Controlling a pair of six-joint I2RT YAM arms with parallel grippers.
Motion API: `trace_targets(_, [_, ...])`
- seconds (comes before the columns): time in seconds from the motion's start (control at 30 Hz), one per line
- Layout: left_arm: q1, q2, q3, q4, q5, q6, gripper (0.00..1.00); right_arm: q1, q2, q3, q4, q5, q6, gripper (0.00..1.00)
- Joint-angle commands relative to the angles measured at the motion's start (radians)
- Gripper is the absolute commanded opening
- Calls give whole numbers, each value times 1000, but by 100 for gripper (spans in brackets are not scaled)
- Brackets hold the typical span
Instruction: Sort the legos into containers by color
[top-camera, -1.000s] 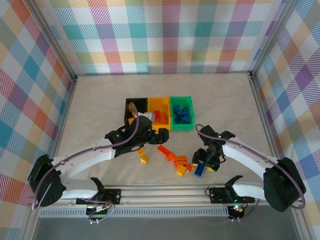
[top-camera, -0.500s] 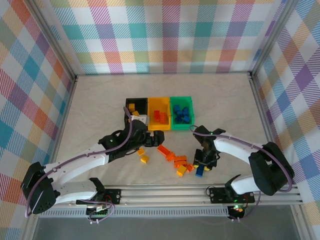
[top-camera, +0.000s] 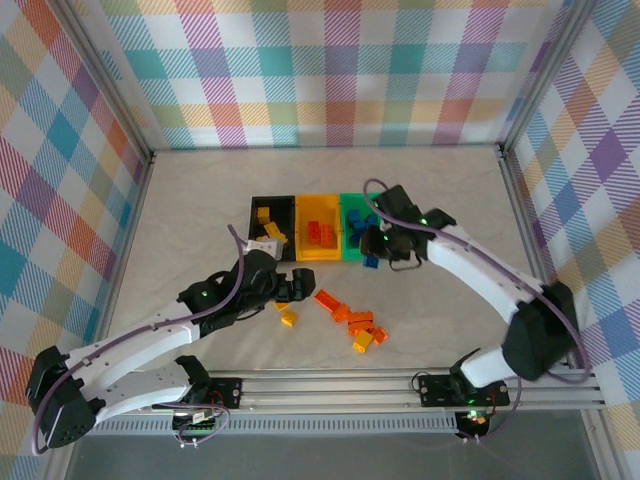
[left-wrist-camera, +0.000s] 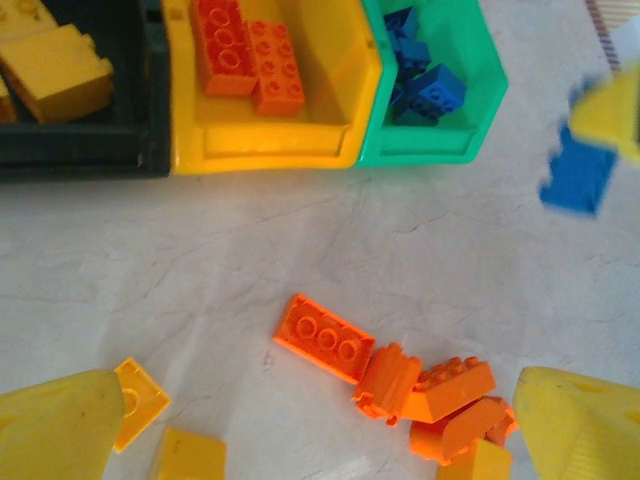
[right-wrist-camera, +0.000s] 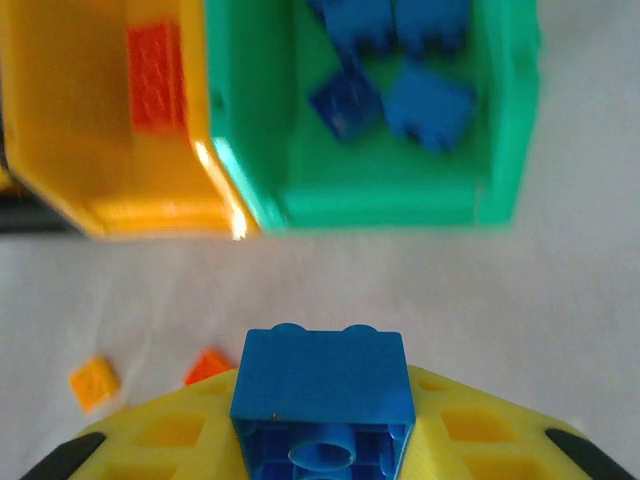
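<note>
The containers stand in a joined row: a black bin with yellow legos, a yellow-orange bin with orange legos, and a green bin with blue legos. My right gripper is shut on a blue lego, just on the near side of the green bin. My left gripper hangs open over loose orange legos and yellow legos on the table; nothing sits between its fingers.
More loose orange and yellow bricks lie in a cluster near the table's front middle. The metal frame rail runs along the near edge. Plaid walls close in the back and sides.
My right gripper closed on a blue lego at the near right and carried it up to the front of the green bin. The left arm shifted a little to the left and toward the near edge.
</note>
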Motion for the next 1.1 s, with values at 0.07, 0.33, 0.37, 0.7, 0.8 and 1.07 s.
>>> trace_targets(0.07, [12, -49, -18, -75, -13, -35, 100, -39, 251, 203, 110, 116, -129, 40])
trace_targets(0.33, [13, -108, -36, -113, -16, -54, 100, -72, 406, 394, 88, 105, -167, 65])
trace_targets(0.37, [13, -108, -36, -114, -13, -54, 100, -72, 386, 381, 103, 97, -172, 67])
trace_targets(0.7, [21, -98, -44, -94, -10, -66, 100, 37, 49, -36, 169, -22, -125, 70])
trace_targets(0.8, [32, -101, -51, -96, 2, -66, 100, 106, -35, -192, 204, -75, -108, 70])
trace_targets(1.07, [60, -109, -67, -104, 14, -68, 100, 287, -12, -299, 224, -154, -229, 74])
